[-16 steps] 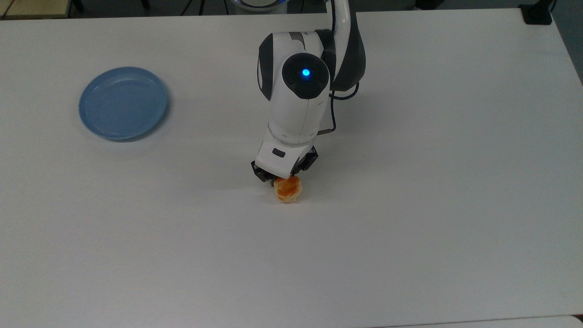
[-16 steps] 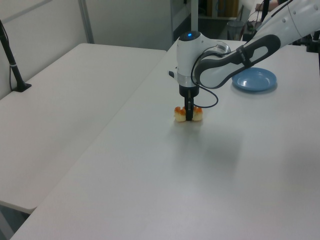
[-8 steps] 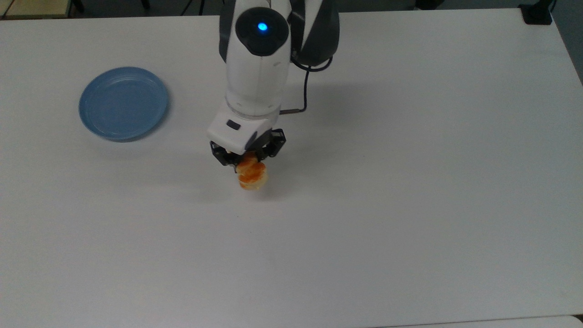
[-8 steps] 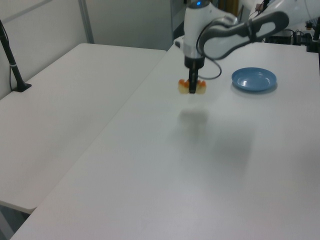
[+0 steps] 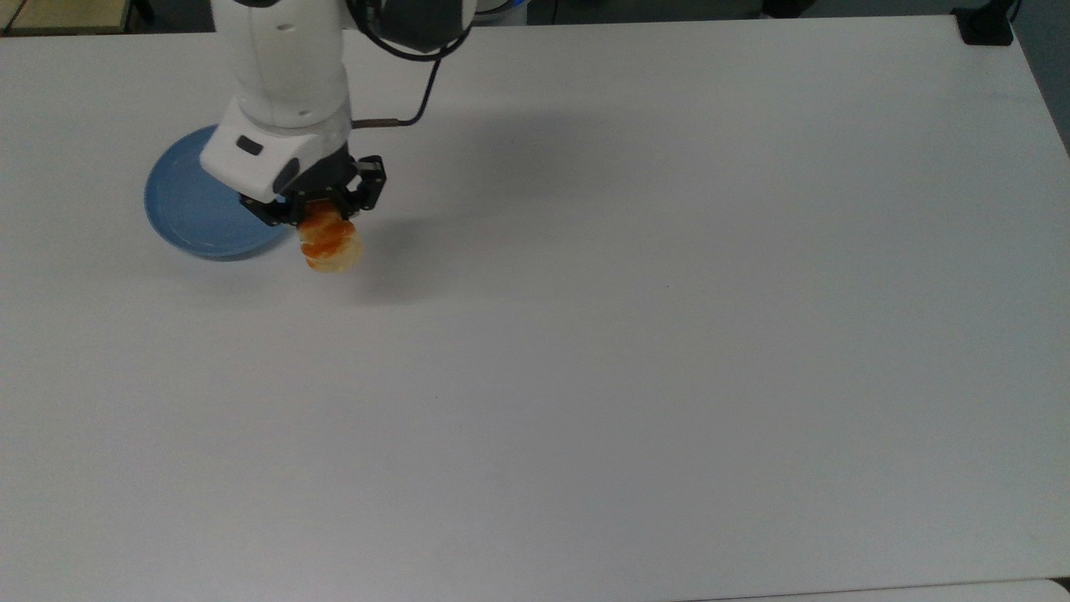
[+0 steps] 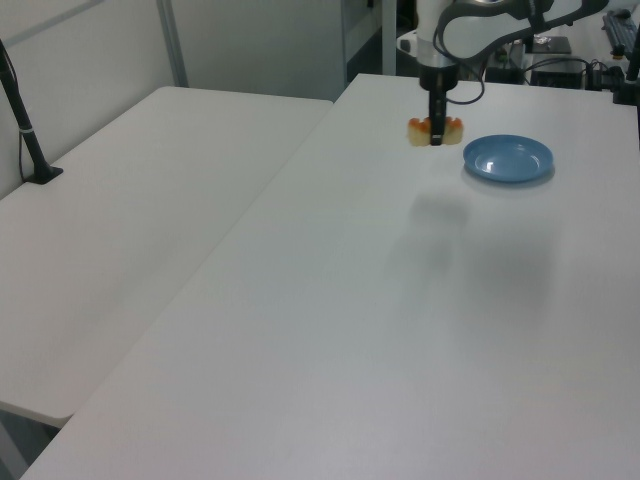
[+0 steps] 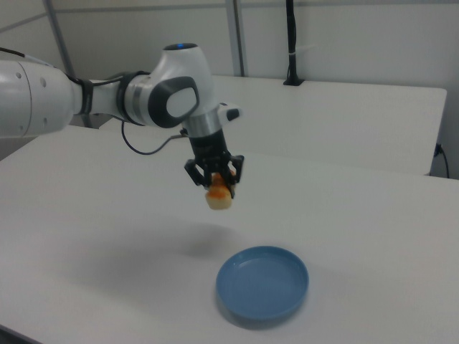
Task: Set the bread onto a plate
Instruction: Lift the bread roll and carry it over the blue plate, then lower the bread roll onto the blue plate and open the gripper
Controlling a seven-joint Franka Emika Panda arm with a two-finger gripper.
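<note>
The bread [image 5: 328,242], a small tan bun with orange-brown lobes, hangs in the air with my gripper [image 5: 315,216] shut on it. In the top view it sits just off the right rim of the light-blue plate [image 5: 188,213], part of which my arm hides. The left view shows the bread [image 6: 435,131] held well above the table, left of the plate and a little nearer the camera. From the right view, the gripper [image 7: 215,185] carries the bread [image 7: 218,196] high above the table, up and left of the plate [image 7: 262,284].
The white table [image 5: 635,351] is broad and bare around the plate. A second white table [image 6: 130,210] stands beside it in the left view. A black cable post [image 6: 25,130] rises at the left view's left edge.
My gripper has lifted the bread off the table and carried it toward the top view's upper left, from mid-table to beside the plate's rim.
</note>
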